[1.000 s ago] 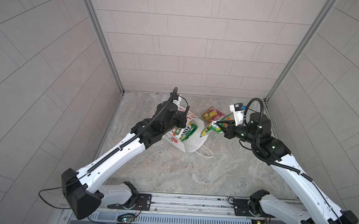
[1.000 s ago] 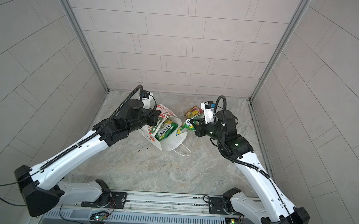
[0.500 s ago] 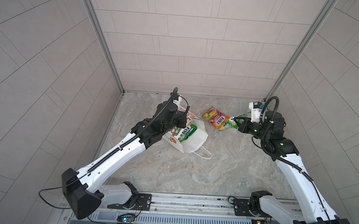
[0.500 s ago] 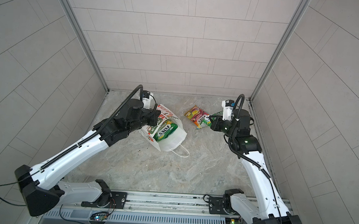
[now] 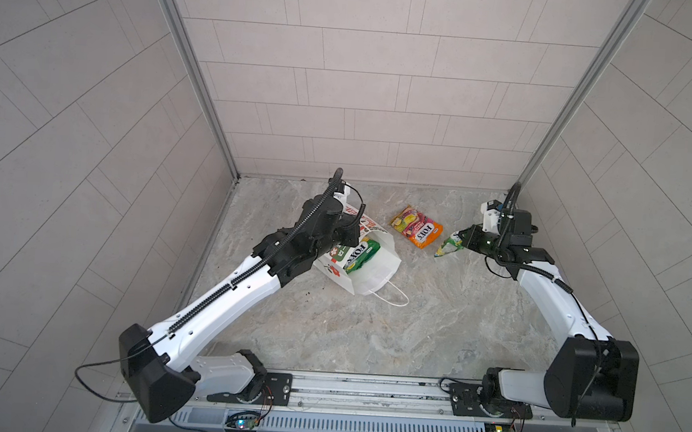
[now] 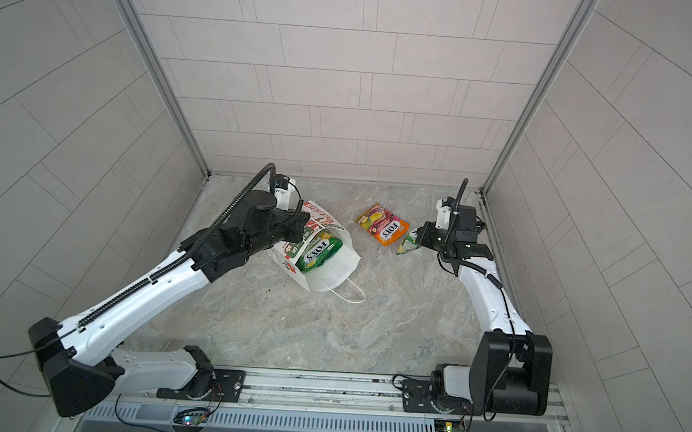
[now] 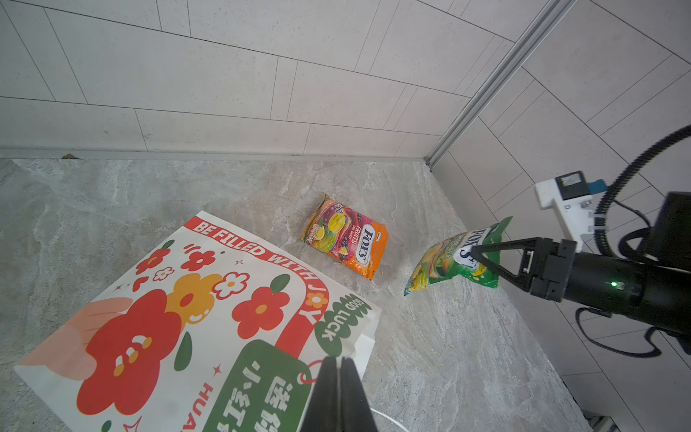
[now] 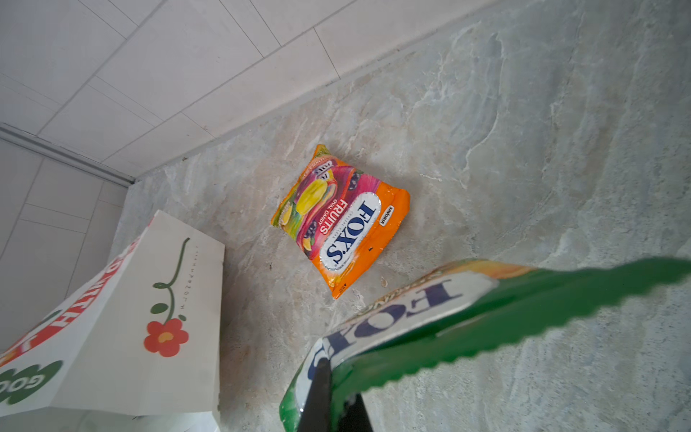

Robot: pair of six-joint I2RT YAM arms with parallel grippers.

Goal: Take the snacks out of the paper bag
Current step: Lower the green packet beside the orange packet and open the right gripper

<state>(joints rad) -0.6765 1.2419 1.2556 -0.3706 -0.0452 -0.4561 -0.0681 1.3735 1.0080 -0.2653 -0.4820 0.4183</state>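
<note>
R tool point(image 5: 462, 238) swung pouch point(image 5: 447, 249) rightward, marble surface point(image 5: 369, 331), tiled walls point(image 5: 366, 81)

The light I worked in was bright, soft and even, falling from above as far as the shadows told. My arms cast only faint, smudged shadows on the table point(image 5: 369, 335). In both top views the wide lens kept the wall tiles' lines straight toward the edges, and focus was sharp. In the left wrist view my left hand point(image 7: 338, 361) was a dark blur at the frame's edge, and the paper bag point(image 7: 187, 318) was crisp beyond it. In the right wrist view the green pouch point(image 8: 504, 318) in my right hand point(image 8: 336, 385) swam out of focus, while the orange pouch point(image 8: 342, 220) lay sharp, its silver label glinting.
</note>
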